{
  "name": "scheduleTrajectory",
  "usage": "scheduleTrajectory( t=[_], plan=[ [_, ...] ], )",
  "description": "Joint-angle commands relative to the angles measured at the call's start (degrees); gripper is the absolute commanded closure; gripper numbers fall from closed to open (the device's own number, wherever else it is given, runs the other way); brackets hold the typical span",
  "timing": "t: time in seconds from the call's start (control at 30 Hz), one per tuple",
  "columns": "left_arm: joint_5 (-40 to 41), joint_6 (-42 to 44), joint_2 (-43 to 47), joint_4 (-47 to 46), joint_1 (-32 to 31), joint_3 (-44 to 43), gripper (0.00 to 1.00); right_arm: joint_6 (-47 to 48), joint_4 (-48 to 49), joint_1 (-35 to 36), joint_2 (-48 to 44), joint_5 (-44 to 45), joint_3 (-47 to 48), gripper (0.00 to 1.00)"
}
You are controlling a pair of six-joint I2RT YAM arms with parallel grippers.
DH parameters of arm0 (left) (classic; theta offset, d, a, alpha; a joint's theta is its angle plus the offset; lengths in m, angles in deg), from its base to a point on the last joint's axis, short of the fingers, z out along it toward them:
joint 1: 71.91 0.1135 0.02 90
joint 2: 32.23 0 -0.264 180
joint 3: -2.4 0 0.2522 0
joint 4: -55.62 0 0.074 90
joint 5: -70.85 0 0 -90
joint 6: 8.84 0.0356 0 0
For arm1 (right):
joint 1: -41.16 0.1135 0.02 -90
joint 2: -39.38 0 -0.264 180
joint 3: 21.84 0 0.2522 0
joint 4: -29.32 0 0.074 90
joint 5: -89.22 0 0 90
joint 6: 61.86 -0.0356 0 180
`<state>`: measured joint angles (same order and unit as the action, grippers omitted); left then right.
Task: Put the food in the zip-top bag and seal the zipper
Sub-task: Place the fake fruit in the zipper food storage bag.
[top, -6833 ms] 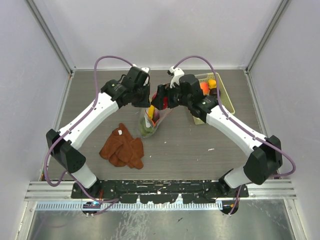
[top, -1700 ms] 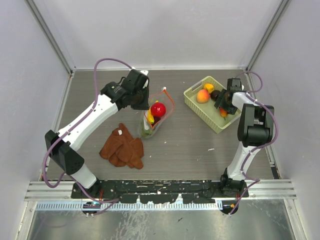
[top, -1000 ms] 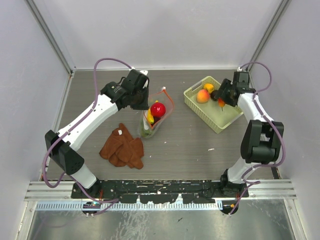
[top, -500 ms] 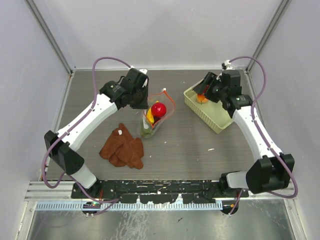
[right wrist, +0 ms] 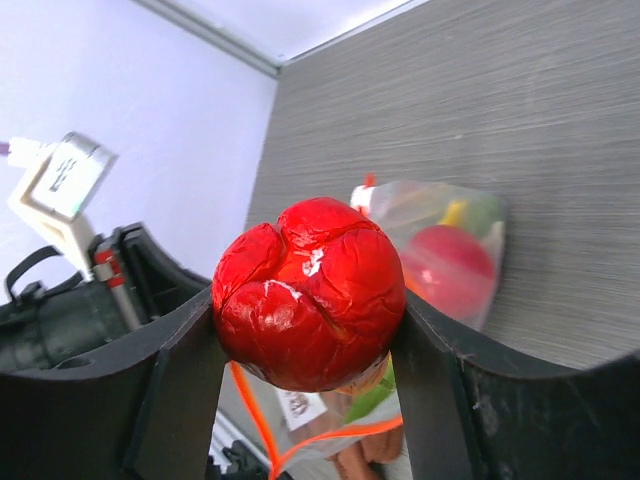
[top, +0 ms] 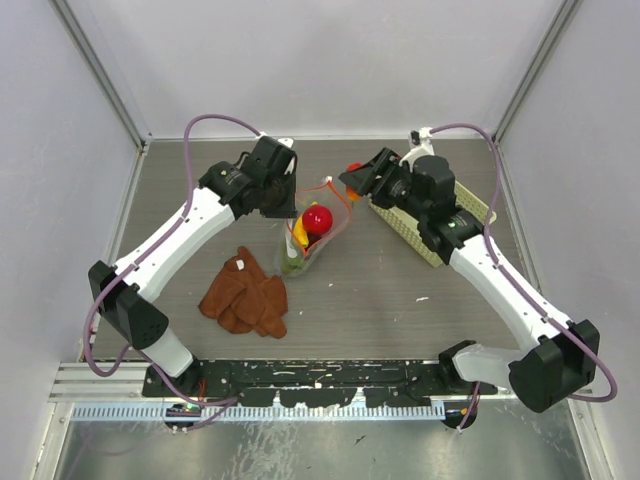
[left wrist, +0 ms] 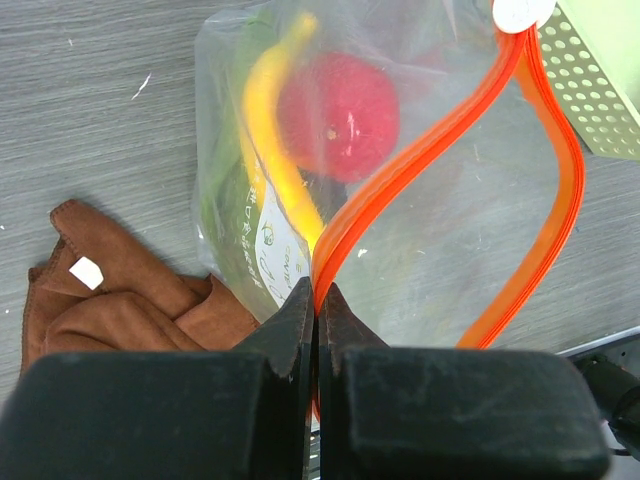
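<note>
The left gripper (left wrist: 316,300) was clenched on the zipper (left wrist: 430,150), its two black fingers pressed flat together over the orange-red strip at the bottom centre of the left wrist view. From that pinch the strip split into two runs that rose toward the upper right and met at a white end tab (left wrist: 520,12), so the mouth stood open.

The zip-top bag (top: 310,235) stood at the centre of the top view, on the grey wood-grain table (top: 380,290). Through the clear plastic were seen a red apple (left wrist: 338,117), a yellow banana (left wrist: 265,130) to its left and green leaves (left wrist: 225,215) below the banana.

The right gripper (right wrist: 305,330) was grasping a red lobed toy piece (right wrist: 300,280), a finger against each side of it. In the top view this gripper (top: 352,180) was just right of the bag's mouth, above centre. From the right wrist view the bag (right wrist: 480,215) lay beyond the held piece, right of centre, with the apple (right wrist: 445,268) inside it. Whether the piece touched the bag could not be determined.

A rust-brown cloth (top: 245,293) lay crumpled at lower left of the bag, near it. A pale green slotted basket (top: 428,248) sat right of centre, largely covered by the right arm; its contents could not be seen.
</note>
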<state>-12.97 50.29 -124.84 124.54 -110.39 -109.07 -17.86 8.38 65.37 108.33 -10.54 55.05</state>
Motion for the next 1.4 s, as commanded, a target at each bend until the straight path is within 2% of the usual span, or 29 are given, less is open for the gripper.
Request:
scheduleTrajectory(
  t=[0.0, 0.2, 0.4, 0.7, 0.97, 1.17, 1.37],
  plan=[
    [-0.30, -0.68, 1.23, -0.91, 0.34, -2.67, 1.00, -3.94, 10.53, 3.81, 2.11, -0.34, -0.18, 0.52],
    [-0.24, -1.24, 1.39, -1.27, 0.38, -2.41, 1.00, -4.78, 14.62, 9.55, 6.31, -0.96, -0.57, 0.52],
    [0.23, -2.36, 1.47, -1.37, 0.35, -2.14, 1.00, -7.61, 18.78, 11.73, 8.74, -1.18, -5.18, 0.49],
    [2.41, -4.25, 1.84, -1.56, 0.35, -1.26, 1.00, -8.93, 19.43, 14.35, 10.33, -1.59, -6.95, 0.38],
    [3.23, -4.55, 2.18, -1.59, 0.35, -0.78, 1.00, -7.93, 17.25, 15.05, 10.29, -3.21, -7.18, 0.21],
    [3.38, -4.64, 2.65, -1.81, 0.33, -0.25, 1.00, -6.63, 15.06, 15.10, 9.82, -3.92, -6.47, 0.17],
    [4.02, -4.55, 3.53, -2.05, 0.44, 0.99, 1.00, -1.21, 7.52, 15.12, 9.25, -3.68, -1.25, 0.15]
  ],
)
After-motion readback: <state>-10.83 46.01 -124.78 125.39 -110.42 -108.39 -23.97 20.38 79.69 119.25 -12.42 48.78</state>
